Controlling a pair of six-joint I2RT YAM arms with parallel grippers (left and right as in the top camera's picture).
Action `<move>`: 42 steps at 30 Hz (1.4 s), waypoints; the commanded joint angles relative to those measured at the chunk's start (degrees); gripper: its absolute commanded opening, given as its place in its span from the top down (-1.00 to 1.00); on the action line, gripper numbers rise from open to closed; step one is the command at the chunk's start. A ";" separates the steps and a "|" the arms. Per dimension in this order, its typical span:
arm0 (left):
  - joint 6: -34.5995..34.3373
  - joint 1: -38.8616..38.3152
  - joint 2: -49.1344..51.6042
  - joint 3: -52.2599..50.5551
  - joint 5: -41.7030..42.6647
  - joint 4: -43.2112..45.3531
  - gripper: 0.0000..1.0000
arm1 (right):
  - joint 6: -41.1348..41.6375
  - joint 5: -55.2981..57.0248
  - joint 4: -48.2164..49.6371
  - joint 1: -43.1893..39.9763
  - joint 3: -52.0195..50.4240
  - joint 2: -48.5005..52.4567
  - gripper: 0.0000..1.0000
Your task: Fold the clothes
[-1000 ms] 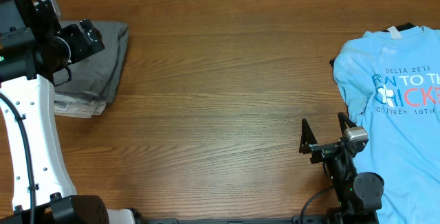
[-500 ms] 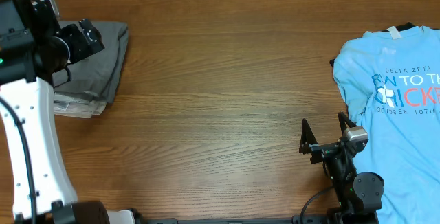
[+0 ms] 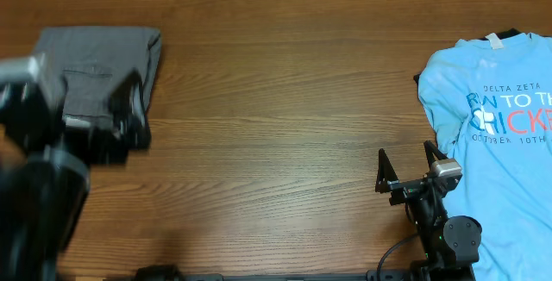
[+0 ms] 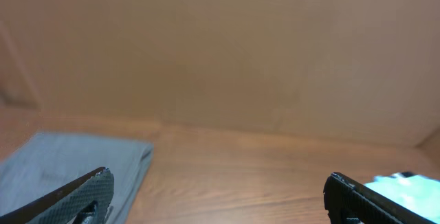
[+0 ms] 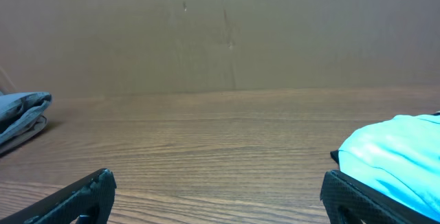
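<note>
Black fingers (image 4: pixel 82 195) of the left end effector (image 4: pixel 218 176) stand wide apart at the bottom corners of the left wrist view, open, with nothing between them. Past them lies the bare wooden counter (image 4: pixel 240 162). At the lower left of that view the dark grey shorts (image 4: pixel 69 162) lie flat and folded, clear of the fingers. From overhead the left arm (image 3: pixel 43 169) is a large blur in the lower left of the frame. It covers the lower edge of the shorts (image 3: pixel 99 61), which sit in the upper left corner of the counter, so whether it touches the cloth cannot be told there.

The right end effector (image 3: pixel 404 150) sits low and right of centre in the overhead view, its two fingers spread open and empty, pointing toward the top of the frame. In its own wrist view only wood grain shows between them. Just beside it, filling the right edge of the overhead frame, is a light blue T-shirt (image 3: pixel 500 100) with printed lettering and a white neck tag (image 3: pixel 493 40), lying over a strip of dark cloth (image 3: pixel 511 33). The shorts show at the far left edge of the right wrist view, well apart from that end effector.
</note>
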 commanded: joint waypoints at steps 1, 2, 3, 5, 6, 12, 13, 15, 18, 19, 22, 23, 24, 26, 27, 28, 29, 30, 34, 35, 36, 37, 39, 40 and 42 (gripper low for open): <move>0.87 -2.99 -6.67 0.44 0.24 0.02 -1.00 | -0.17 0.48 0.15 0.26 -0.59 -0.57 -1.00; 0.87 -3.85 -8.74 0.44 0.24 0.02 -1.00 | -0.20 0.48 0.15 0.26 -0.59 -0.57 -1.00; 0.87 -4.79 -11.58 0.44 0.24 0.02 -1.00 | -0.17 0.48 0.15 0.26 -0.59 -0.57 -1.00; 1.44 -5.44 -15.67 0.11 -0.42 -0.39 -1.00 | -0.20 0.46 0.15 0.26 -0.59 -0.57 -1.00; 1.31 -5.44 -19.37 -1.03 -0.37 -1.11 -1.00 | -0.20 0.48 0.15 0.26 -0.59 -0.57 -1.00; 1.33 -5.40 -30.23 -10.67 -0.42 -1.22 -1.00 | -0.20 0.48 0.15 0.26 -0.59 -0.57 -1.00; 1.31 -5.40 -32.09 -13.16 -0.37 -1.25 -0.99 | -0.20 0.48 0.15 0.26 -0.59 -0.57 -1.00; 1.29 -5.38 -35.10 -17.86 -0.31 -1.31 -1.00 | -0.20 0.48 0.15 0.26 -0.59 -0.57 -1.00; 1.29 -5.38 -39.54 -26.32 0.11 -1.49 -1.00 | -0.20 0.48 0.15 0.26 -0.59 -0.57 -1.00; 1.29 -5.38 -40.87 -29.42 0.07 -1.44 -1.00 | -0.17 0.48 0.15 0.26 -0.59 -0.57 -1.00; 1.29 -5.38 -45.18 -41.09 -0.15 -0.17 -0.99 | -0.20 0.48 0.15 0.26 -0.59 -0.57 -1.00; 1.29 -5.38 -46.01 -43.56 -0.13 0.85 -0.99 | -0.20 0.48 0.15 0.26 -0.59 -0.57 -1.00; 1.27 -5.38 -47.12 -46.86 -0.13 2.80 -1.00 | -0.20 0.48 0.15 0.26 -0.59 -0.57 -1.00; 1.25 -5.38 -48.70 -51.56 0.04 6.51 -0.99 | -0.17 0.48 0.15 0.26 -0.59 -0.57 -1.00; 1.22 -5.38 -49.57 -54.29 0.07 9.11 -1.00 | -0.17 0.48 0.15 0.26 -0.59 -0.57 -1.00; 1.07 -5.40 -50.38 -57.05 0.04 12.22 -1.00 | -0.20 0.48 0.15 0.26 -0.59 -0.57 -1.00; 1.07 -5.40 -50.95 -59.21 0.04 14.91 -1.00 | -0.20 0.48 0.15 0.26 -0.59 -0.57 -1.00; 1.07 -5.40 -51.52 -61.55 0.04 17.97 -1.00 | -0.17 0.48 0.15 0.26 -0.59 -0.57 -1.00; 1.07 -5.40 -51.71 -69.29 -0.15 30.03 -1.00 | -0.20 0.48 0.15 0.26 -0.59 -0.57 -1.00; 1.07 -5.40 -51.71 -71.34 -0.15 33.66 -0.99 | -0.20 0.48 0.15 0.26 -0.59 -0.57 -1.00; 1.07 -5.40 -51.71 -73.07 -0.15 36.74 -1.00 | -0.20 0.48 0.15 0.26 -0.59 -0.57 -1.00; 1.07 -5.40 -51.71 -75.10 -0.17 40.26 -1.00 | -0.20 0.48 0.15 0.26 -0.59 -0.57 -1.00; 1.11 -5.40 -51.71 -78.64 -0.24 46.03 -1.00 | -0.17 0.48 0.15 0.26 -0.59 -0.57 -1.00; 1.07 -5.40 -51.71 -80.46 -0.76 48.43 -1.00 | -0.20 0.48 0.15 0.26 -0.59 -0.57 -1.00; 1.05 -5.40 -51.71 -83.45 -1.73 51.74 -1.00 | -0.20 0.48 0.15 0.26 -0.59 -0.57 -1.00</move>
